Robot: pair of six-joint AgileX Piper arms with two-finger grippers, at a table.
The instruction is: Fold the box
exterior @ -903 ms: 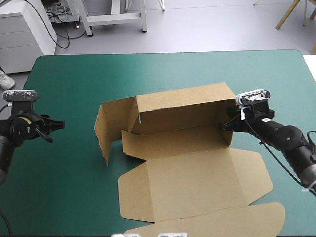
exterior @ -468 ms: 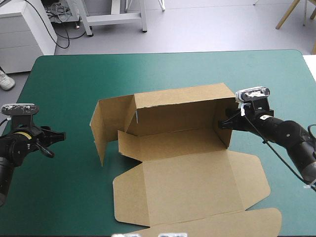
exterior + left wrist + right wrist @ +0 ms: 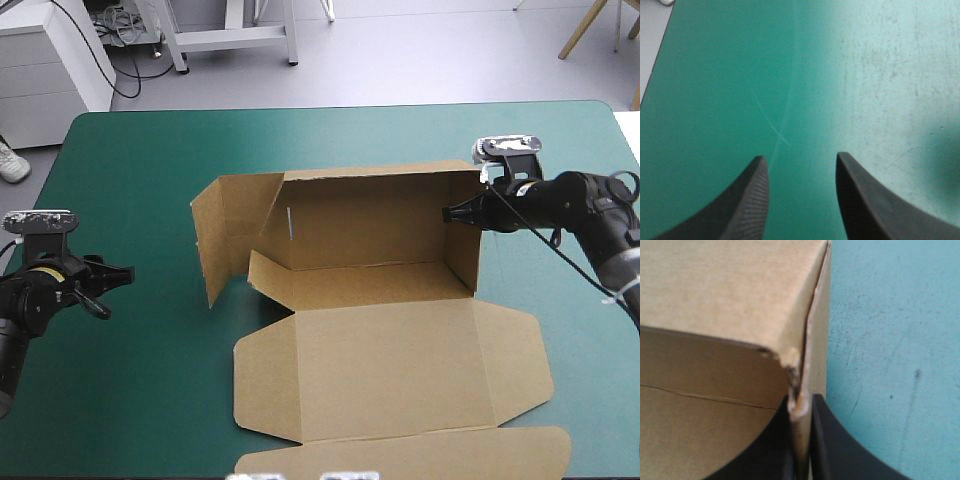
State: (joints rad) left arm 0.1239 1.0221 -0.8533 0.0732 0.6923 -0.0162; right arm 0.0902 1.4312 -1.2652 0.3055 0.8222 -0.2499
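The brown box [image 3: 380, 300] lies mid-table with its back wall and right end wall raised, its left end flap standing out at an angle, and its lid [image 3: 400, 375] flat toward the near edge. My right gripper [image 3: 458, 213] is shut on the box at the upper right corner, the board edge [image 3: 802, 405] pinched between its black fingers. My left gripper [image 3: 112, 273] hovers near the table's left edge, well away from the box. Its fingers [image 3: 752, 200] stand apart over bare teal-green cover [image 3: 790, 75] with nothing between them.
Teal-green cover [image 3: 150, 160] lies bare behind the box and to its left. A further lid flap [image 3: 420, 455] reaches the table's near edge. White furniture stands beyond the far left corner.
The right gripper has pulled the box's right corner toward the far edge, so the back wall now stands more upright and squarer to the table. The left arm has barely moved.
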